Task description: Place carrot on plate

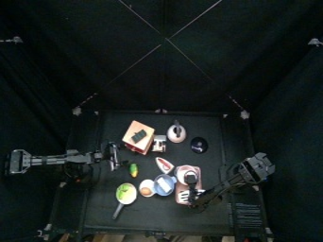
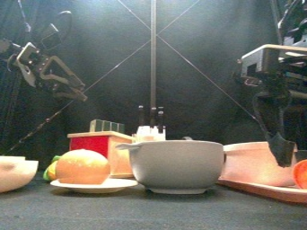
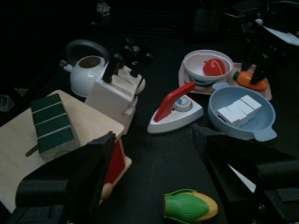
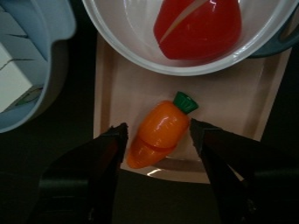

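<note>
The orange carrot (image 4: pixel 162 136) with a green top lies on a flat pink tray (image 4: pixel 253 103), beside a white bowl (image 4: pixel 107 28) that holds a red fruit. My right gripper (image 4: pixel 158 129) is open, with one jaw on each side of the carrot, low over it and not closed on it. In the top view this gripper (image 1: pixel 199 197) is at the table's front right. In the front view the carrot (image 2: pixel 300 172) shows at the right edge under the hanging gripper (image 2: pixel 283 149). My left gripper (image 3: pixel 163 188) is open and empty, resting at the left (image 1: pixel 111 155).
A blue bowl (image 3: pixel 242 115) with white cubes stands next to the tray. A corn cob (image 3: pixel 191 206), a red and white iron-shaped toy (image 3: pixel 176 109), a kettle (image 3: pixel 84 68) and a wooden box (image 3: pixel 30 144) stand mid-table. A white frying pan with green food (image 1: pixel 125 194) lies at the front left.
</note>
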You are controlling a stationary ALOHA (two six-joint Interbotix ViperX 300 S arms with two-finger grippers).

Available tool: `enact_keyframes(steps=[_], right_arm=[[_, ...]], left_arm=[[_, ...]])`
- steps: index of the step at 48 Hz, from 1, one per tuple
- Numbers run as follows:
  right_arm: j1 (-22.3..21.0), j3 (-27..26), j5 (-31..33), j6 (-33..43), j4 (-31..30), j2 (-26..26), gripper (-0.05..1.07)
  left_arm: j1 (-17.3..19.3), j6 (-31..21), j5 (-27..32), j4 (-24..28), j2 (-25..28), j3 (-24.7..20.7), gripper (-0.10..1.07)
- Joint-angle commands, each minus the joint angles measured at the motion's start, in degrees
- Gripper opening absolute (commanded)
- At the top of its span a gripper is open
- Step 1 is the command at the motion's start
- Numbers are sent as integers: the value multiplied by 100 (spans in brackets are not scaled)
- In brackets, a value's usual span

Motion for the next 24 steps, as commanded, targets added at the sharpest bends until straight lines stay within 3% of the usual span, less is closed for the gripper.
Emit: enact_keyframes(steps=[1, 24], right_arm=[[-53, -79, 18, -9, -53, -220, 91], [-53, -255, -70, -158, -299, -299, 91]], left_arm=[[18, -9, -26, 0, 9, -105, 101], [9, -18, -26, -88, 0, -79, 101]])
